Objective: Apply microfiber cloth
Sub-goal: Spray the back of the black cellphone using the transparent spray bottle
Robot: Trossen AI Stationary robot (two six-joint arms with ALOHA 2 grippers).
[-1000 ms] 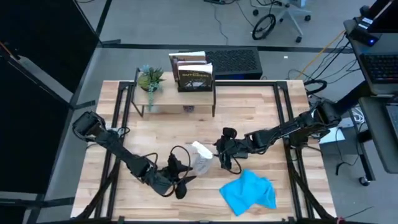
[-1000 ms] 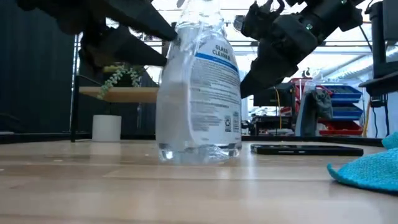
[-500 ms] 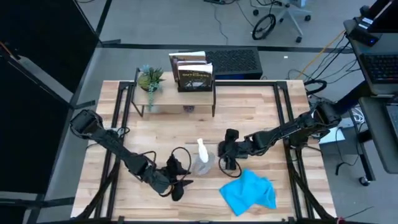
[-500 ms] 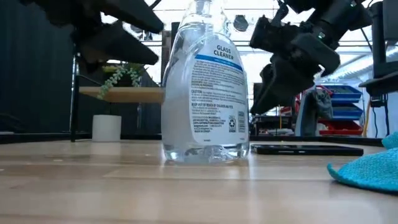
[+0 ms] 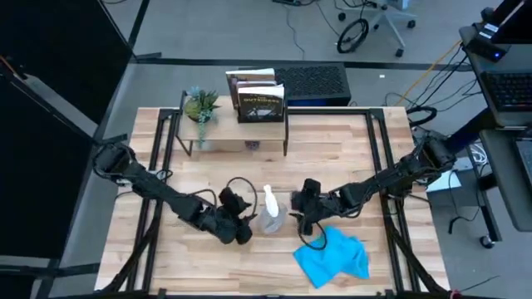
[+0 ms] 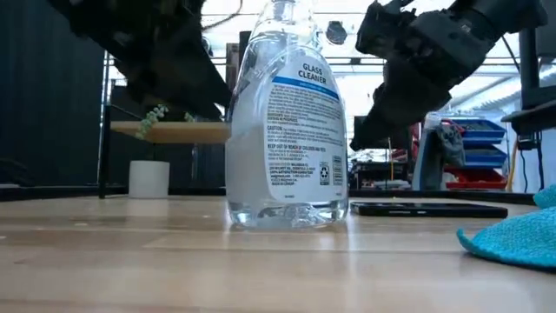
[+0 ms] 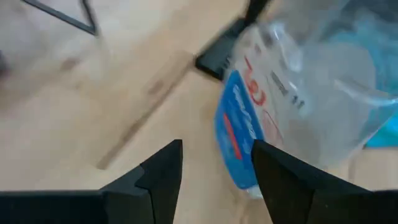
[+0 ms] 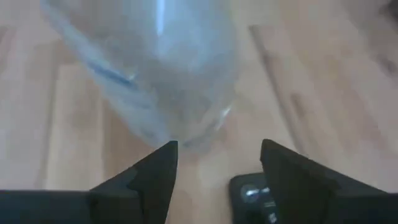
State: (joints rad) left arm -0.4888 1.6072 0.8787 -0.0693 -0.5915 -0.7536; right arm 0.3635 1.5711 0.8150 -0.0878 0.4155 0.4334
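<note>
Cloth first: I am seeing the microfiber cloth (image 5: pixel 332 256) lying crumpled and turquoise on the near right part of the table (image 5: pixel 332 149), and in the low view only its edge (image 6: pixel 512 239) is showing at the right, flat on the wood. Nothing is gripping it. My right gripper (image 5: pixel 306 218) is hanging just beyond the cloth's far left corner, close to it, though I cannot tell whether it is touching the fabric. In the right wrist view its two dark fingers (image 8: pixel 149 180) are standing well apart with nothing between them, and they are looking past the clear spray bottle (image 8: pixel 149 68) at the black phone (image 8: pixel 255 196) lying on the boards.

The spray bottle (image 5: pixel 270 212) is standing upright between my two grippers, and the label reading "glass cleaner" (image 6: pixel 291 130) is facing the low camera. My left gripper (image 5: pixel 241 226) is sitting just left of the bottle, well apart from the cloth, with its fingers (image 7: pixel 161 177) spread and empty. The phone (image 6: pixel 426 209) is lying flat behind the bottle, to its right in the low view.
</note>
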